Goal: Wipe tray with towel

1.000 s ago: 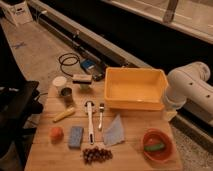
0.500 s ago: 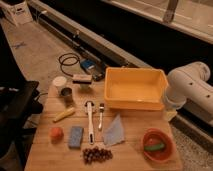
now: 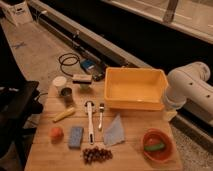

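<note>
- Light wooden tabletop (image 3: 47,156) is filling the lower half of the view; a grey speckled floor (image 3: 30,45) is stretching away behind it toward a dark wall base.
- Large rectangular yellow plastic tray (image 3: 135,102) is sitting at the table's far right, upright.
- Small thin light blue towel (image 3: 115,131) is lying flat just in front of the tray, apart from it, with nothing touching it.
- Thick blue sponge block (image 3: 76,136) is resting left of the towel, with two white-handled utensils (image 3: 90,121) lying between them.
- Round red-orange bowl (image 3: 158,146) is standing at the near right corner, and a dark grape cluster (image 3: 96,154) is lying at the near edge.
- Coiled black cable (image 3: 69,61) is lying on the floor beyond the table.
- White robot arm (image 3: 192,90) is reaching in from the right, beside the tray; the gripper is sitting in view at the arm's end, jaws apart, gripping nothing.
</note>
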